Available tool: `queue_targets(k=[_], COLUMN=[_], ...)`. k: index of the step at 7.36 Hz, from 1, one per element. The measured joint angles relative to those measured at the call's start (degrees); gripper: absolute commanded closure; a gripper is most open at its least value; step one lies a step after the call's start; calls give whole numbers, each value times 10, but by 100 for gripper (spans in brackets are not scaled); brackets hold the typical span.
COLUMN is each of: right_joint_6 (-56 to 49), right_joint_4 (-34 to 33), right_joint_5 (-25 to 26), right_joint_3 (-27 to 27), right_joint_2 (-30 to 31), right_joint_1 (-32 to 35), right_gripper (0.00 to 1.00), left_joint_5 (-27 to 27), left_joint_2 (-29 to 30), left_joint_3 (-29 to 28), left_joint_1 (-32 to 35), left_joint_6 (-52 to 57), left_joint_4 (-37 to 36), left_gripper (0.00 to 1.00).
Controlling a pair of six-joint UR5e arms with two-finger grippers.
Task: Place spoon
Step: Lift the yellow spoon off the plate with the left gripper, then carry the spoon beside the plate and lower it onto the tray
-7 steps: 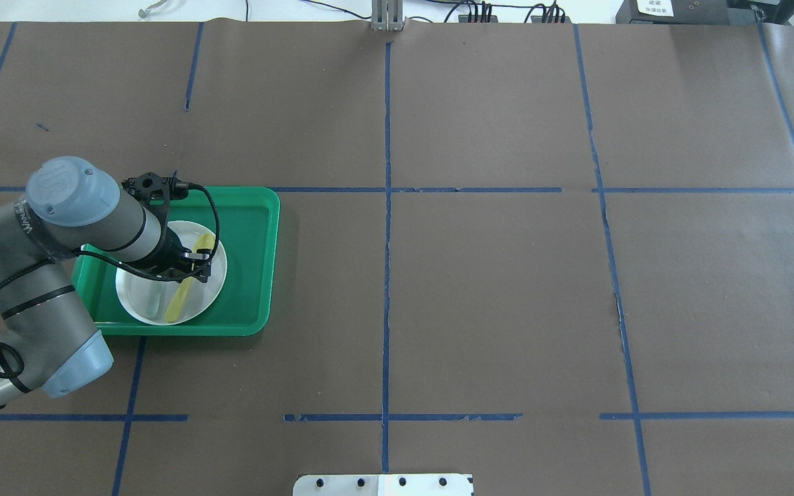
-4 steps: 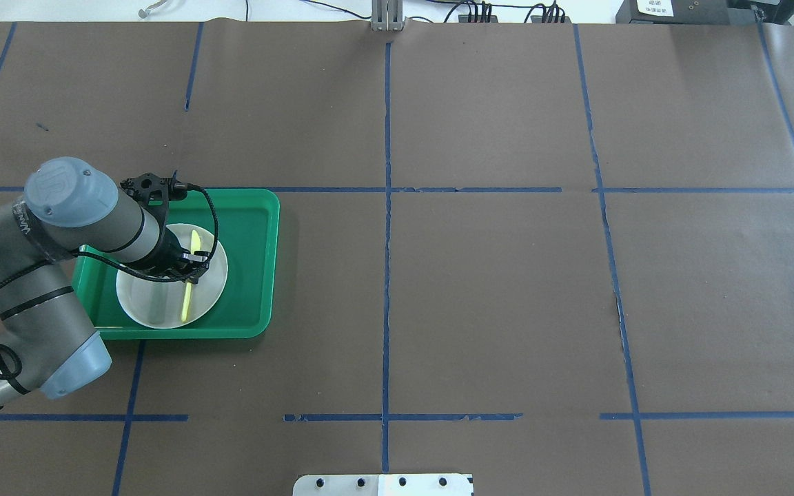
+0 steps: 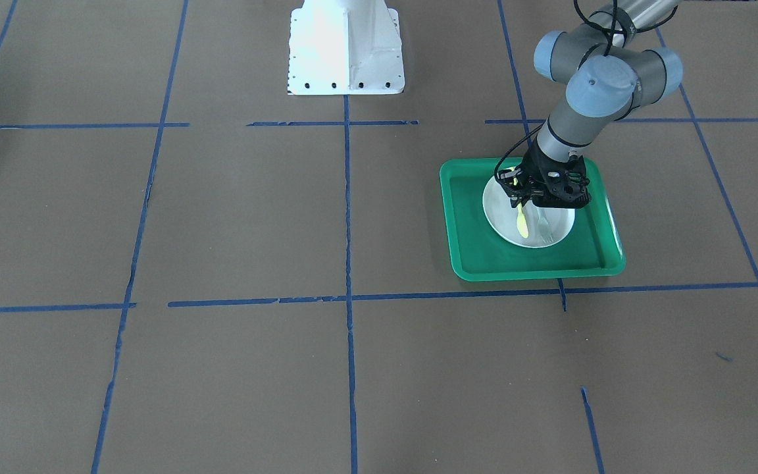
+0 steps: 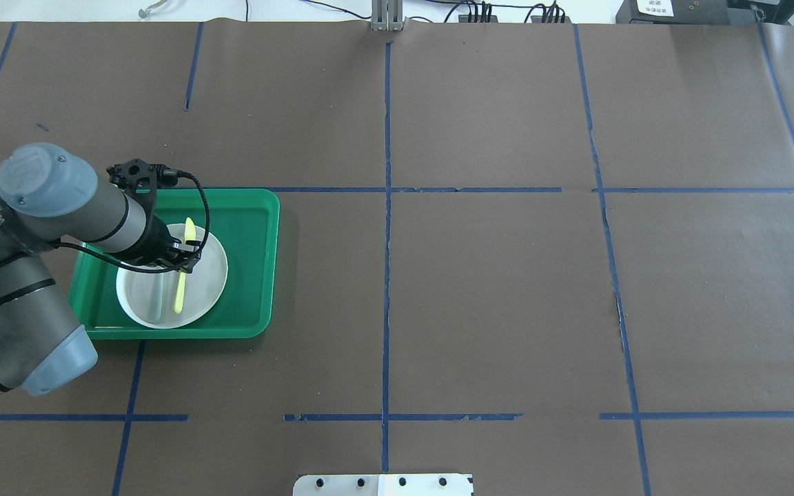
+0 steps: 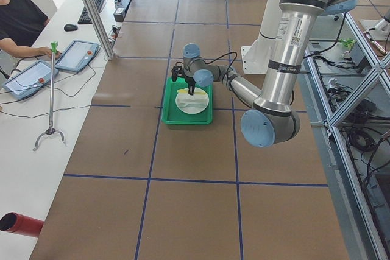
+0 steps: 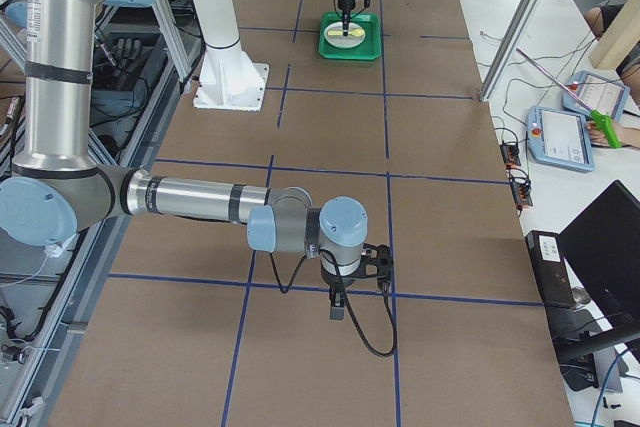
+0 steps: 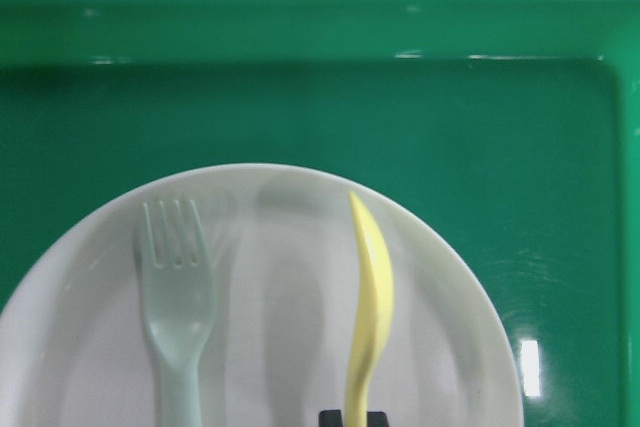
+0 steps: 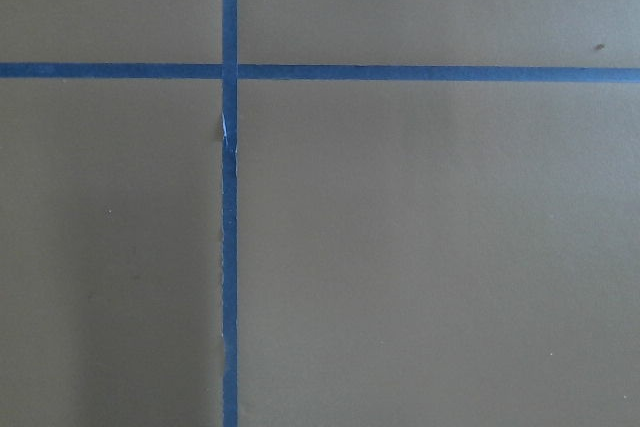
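Note:
The yellow spoon (image 4: 179,293) is turned on its edge, its handle pinched by my left gripper (image 4: 182,262), which is shut on it. It hangs just over the white plate (image 4: 209,275) in the green tray (image 4: 253,262). In the left wrist view the spoon (image 7: 370,307) rises from the fingertips (image 7: 350,417) and casts a shadow on the plate (image 7: 270,347). The front view shows the spoon (image 3: 522,225) below the gripper (image 3: 519,197). My right gripper (image 6: 337,309) shows only in the right side view, low over bare table; I cannot tell its state.
A pale grey-green fork (image 7: 180,287) lies on the plate to the spoon's left, also in the overhead view (image 4: 156,303). The tray's raised rim (image 7: 300,57) surrounds the plate. Brown paper with blue tape lines (image 4: 387,275) covers the table. The robot's white base (image 3: 345,46) stands at the table's edge.
The spoon went from lying slanted on the plate to standing on edge in the left gripper. The left arm rose a little with it.

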State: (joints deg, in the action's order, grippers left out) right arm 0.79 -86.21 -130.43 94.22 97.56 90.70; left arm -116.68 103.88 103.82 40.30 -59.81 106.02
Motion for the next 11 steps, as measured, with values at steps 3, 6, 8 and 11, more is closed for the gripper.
queue_targets(k=[3,6,8,11], right_joint_6=[0,0,0,0], right_joint_4=[0,0,0,0], right_joint_5=[0,0,0,0], right_joint_3=[0,0,0,0], right_joint_2=[0,0,0,0], right_joint_1=[0,0,0,0], right_gripper=[0,0,0,0], left_joint_5=[-3,-6,-6,-4], left_joint_2=[7,62,96,103], left_joint_3=[88,69,39,-32], left_joint_1=[30,26,5,-30], left_joint_6=[37,-17,-54,-74], left_joint_4=[-118,-141,-140,-76], left_gripper=[100,100,100,100])
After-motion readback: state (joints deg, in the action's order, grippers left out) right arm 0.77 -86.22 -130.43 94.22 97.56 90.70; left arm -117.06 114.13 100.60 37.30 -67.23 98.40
